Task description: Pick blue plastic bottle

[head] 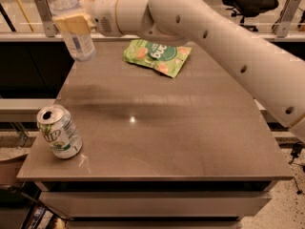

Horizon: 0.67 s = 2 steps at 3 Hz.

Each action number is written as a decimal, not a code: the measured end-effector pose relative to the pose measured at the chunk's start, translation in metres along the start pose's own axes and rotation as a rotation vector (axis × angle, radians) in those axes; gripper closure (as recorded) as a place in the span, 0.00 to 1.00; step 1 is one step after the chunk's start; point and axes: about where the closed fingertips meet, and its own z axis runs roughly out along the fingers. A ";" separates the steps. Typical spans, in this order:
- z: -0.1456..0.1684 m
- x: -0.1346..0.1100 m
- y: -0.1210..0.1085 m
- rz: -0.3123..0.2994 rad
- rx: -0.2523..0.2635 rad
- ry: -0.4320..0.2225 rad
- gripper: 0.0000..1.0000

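The blue plastic bottle [76, 30] is clear with a pale label. It hangs upright in the air above the table's far left corner, its cap cut off by the top edge of the view. My gripper [72, 23] is at the top left, shut on the bottle's middle, with a tan finger pad [71, 24] across its front. The white arm [214, 37] reaches in from the right edge across the back of the table.
A green-and-white soda can [59, 131] stands near the front left corner of the brown table [167, 137]. A green snack bag [157, 56] lies flat at the back middle. A railing and an office chair [250, 1] are behind the table.
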 end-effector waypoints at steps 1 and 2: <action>0.002 -0.025 0.001 -0.042 -0.002 0.021 1.00; 0.002 -0.025 0.001 -0.042 -0.002 0.021 1.00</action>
